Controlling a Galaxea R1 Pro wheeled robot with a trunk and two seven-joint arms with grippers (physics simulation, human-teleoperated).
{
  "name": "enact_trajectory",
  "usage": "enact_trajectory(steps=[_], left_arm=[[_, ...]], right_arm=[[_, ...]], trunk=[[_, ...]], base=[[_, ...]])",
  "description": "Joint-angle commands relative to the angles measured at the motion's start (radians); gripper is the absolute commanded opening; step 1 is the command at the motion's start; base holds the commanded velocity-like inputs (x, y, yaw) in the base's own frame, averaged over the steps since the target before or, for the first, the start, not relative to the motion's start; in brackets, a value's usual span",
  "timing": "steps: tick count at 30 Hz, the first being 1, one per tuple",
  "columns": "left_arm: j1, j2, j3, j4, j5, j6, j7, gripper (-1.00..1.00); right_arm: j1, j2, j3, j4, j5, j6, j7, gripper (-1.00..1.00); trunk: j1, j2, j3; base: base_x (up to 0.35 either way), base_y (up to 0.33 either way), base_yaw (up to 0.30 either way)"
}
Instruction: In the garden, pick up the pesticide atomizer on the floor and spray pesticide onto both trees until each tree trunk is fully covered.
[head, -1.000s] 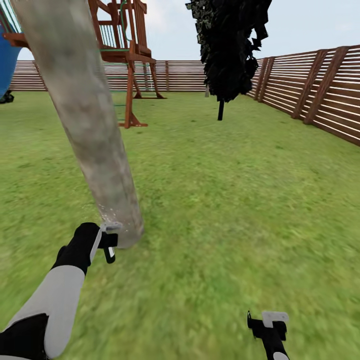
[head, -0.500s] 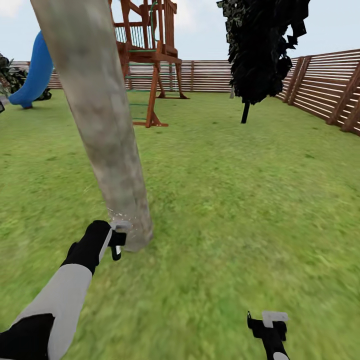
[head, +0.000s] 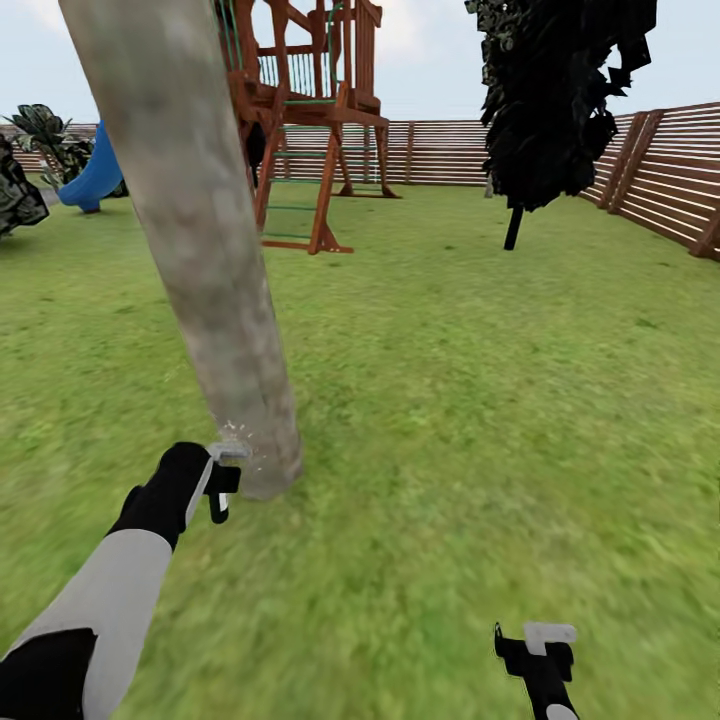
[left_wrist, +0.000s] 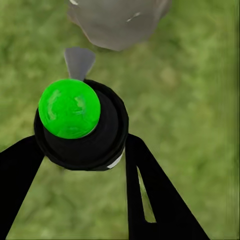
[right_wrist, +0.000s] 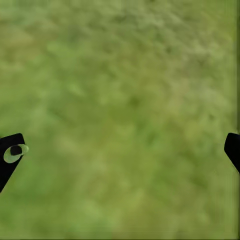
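A thick beige-grey tree trunk (head: 200, 250) leans up from the grass floor (head: 450, 420) at the left of the head view. My left gripper (head: 222, 485) is low beside its base, shut on the pesticide atomizer (head: 226, 456). In the left wrist view the atomizer (left_wrist: 80, 125) is a black bottle with a bright green cap, held between the black fingers (left_wrist: 150, 200), and its grey nozzle points at the trunk's base (left_wrist: 117, 22). Tiny white pesticide specks (head: 235, 432) dot the bark just above the nozzle. My right gripper (head: 535, 650) hangs open over bare grass, nothing in it.
A brown wooden play tower (head: 310, 120) with a blue slide (head: 95, 175) stands behind the trunk. A black-green conifer (head: 560, 90) rises at the back right, before the slatted fence (head: 670, 170). Dark shrubs (head: 20, 195) sit at the far left. Open lawn spreads to the right.
The whole picture has slid rightward, so the camera has turned left; shrubs and more of the slide now show. My left gripper stays at the trunk's base with the atomizer.
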Motion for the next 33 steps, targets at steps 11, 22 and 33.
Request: enact_trajectory(steps=[11,22,33], left_arm=[[-0.001,0.000,0.005,-0.002,-0.012,0.006,-0.010,-1.00],[-0.001,0.002,-0.001,0.008,-0.012,0.006,-0.009,-1.00],[0.002,0.004,-0.001,0.011,-0.012,0.004,-0.008,-1.00]], right_arm=[[-0.001,0.000,-0.007,0.001,0.010,-0.003,-0.002,1.00],[-0.001,0.000,-0.007,0.001,0.010,-0.002,-0.002,1.00],[-0.001,-0.001,-0.007,0.001,0.011,-0.003,-0.002,1.00]], trunk=[[0.000,0.000,-0.001],[0.000,0.000,-0.001],[0.000,0.000,-0.001]], base=[[0.084,-0.260,0.006],[0.000,-0.277,0.205],[0.072,-0.277,0.092]])
